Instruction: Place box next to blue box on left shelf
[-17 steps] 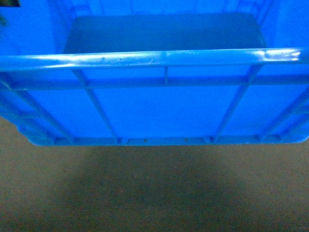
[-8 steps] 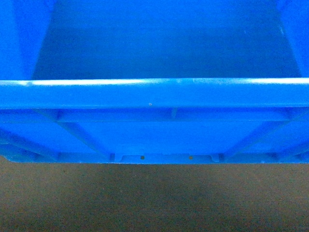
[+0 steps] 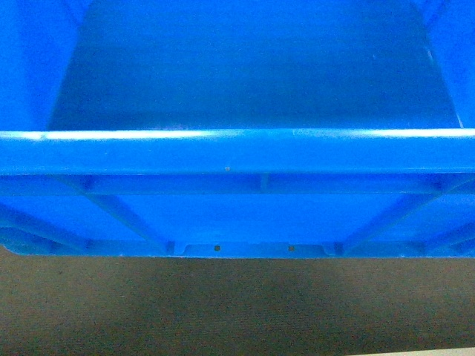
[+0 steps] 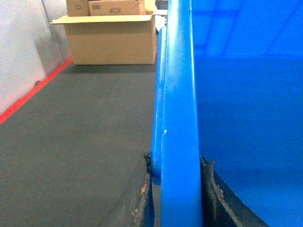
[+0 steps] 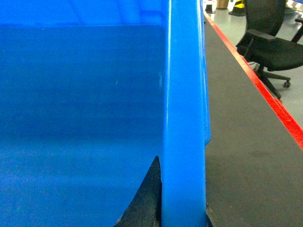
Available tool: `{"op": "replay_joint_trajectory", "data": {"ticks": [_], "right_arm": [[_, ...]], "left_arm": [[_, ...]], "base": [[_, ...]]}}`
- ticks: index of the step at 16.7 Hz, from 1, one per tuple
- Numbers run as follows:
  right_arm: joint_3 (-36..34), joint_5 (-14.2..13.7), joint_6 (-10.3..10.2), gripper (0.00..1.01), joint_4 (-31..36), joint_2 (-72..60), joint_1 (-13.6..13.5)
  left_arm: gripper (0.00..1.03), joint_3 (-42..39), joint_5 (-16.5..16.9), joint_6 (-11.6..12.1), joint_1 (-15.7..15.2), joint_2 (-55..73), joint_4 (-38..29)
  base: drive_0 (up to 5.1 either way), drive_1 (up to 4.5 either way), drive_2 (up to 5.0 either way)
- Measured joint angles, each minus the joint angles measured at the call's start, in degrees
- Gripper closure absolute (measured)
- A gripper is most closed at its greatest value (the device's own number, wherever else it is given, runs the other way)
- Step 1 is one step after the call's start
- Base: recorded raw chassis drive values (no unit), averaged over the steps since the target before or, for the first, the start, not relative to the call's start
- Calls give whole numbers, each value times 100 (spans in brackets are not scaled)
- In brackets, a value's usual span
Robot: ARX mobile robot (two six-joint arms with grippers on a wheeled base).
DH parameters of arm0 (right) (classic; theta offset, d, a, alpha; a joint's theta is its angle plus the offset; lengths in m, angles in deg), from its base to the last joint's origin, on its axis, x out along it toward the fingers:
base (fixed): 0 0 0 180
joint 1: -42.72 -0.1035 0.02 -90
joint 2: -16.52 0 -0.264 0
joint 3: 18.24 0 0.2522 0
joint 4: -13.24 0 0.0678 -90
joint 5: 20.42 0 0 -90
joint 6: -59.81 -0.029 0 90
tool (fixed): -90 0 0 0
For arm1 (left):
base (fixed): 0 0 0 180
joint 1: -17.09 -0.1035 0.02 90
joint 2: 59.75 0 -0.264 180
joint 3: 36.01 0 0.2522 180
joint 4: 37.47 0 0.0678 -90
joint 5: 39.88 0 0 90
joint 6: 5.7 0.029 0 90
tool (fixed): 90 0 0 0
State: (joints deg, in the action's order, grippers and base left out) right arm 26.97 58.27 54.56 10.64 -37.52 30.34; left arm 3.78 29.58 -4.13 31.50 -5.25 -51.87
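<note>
The box [image 3: 237,156], a bright-blue crate with a thick rim and ribbed outer wall, fills most of the head view and hangs above the floor. My left gripper [image 4: 177,189] is shut on the box's left rim [image 4: 180,118], one dark finger [image 4: 142,203] outside the wall and one inside. On the opposite side, my right gripper [image 5: 182,208] is shut on the right rim [image 5: 184,118], its inner finger [image 5: 147,203] lying against the smooth inside. The left shelf and the other blue box are out of view.
Grey carpet floor [image 3: 237,304] lies under the crate. Open cardboard boxes [image 4: 111,38] stand far ahead on the left beside a red floor line [image 4: 33,92]. On the right, a black office chair [image 5: 270,42] stands past another red line [image 5: 270,99].
In the head view the crate's near rim has dropped lower and grown larger, so the crate sits closer to the camera. Less floor shows beneath it.
</note>
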Motion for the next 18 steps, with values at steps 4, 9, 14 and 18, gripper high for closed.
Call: {"op": "replay_joint_trajectory", "data": {"ticks": [4, 9, 14, 18], "right_arm": [[0, -17, 2, 93, -2, 2, 0], [-2, -20, 0, 93, -4, 2, 0], [0, -20, 2, 93, -2, 2, 0], [0, -20, 2, 93, -2, 2, 0]], "left_arm": [[84, 0, 4, 2, 0, 0, 9], [84, 0, 7, 2, 0, 0, -2], [84, 0, 4, 2, 0, 0, 0], [84, 0, 7, 4, 0, 0, 0]], "base": [[-139, -139, -139], [-145, -145, -145], [-164, -164, -164], [-158, -158, -158]]}}
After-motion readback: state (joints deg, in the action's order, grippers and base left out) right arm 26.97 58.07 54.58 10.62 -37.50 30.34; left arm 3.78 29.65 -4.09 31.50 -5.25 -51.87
